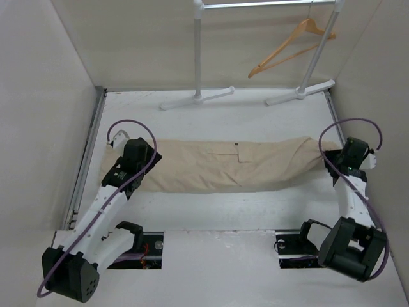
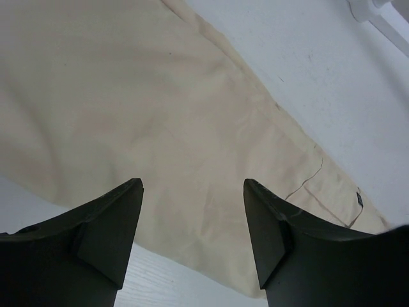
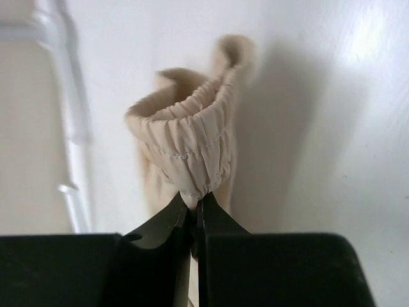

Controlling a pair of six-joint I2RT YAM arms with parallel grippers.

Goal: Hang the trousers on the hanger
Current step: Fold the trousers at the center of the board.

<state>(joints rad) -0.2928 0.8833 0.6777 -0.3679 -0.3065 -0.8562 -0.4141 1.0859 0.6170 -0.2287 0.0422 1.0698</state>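
found beige cotton cargo trousers [image 1: 217,165] flat on the white desk [image 1: 211,214], long axis left to right, right jaws pinched shut on the gathered end, left jaws part open above the other end, holding nothing, light wooden triangular hanger [image 1: 305,27] hung beyond, nearer the right arm.

This is a lab robot cell. Plain beige walls [image 1: 38,96] box the white worktop [image 1: 211,211]; a clothes rack [image 1: 198,51] stands at twelve o'clock.
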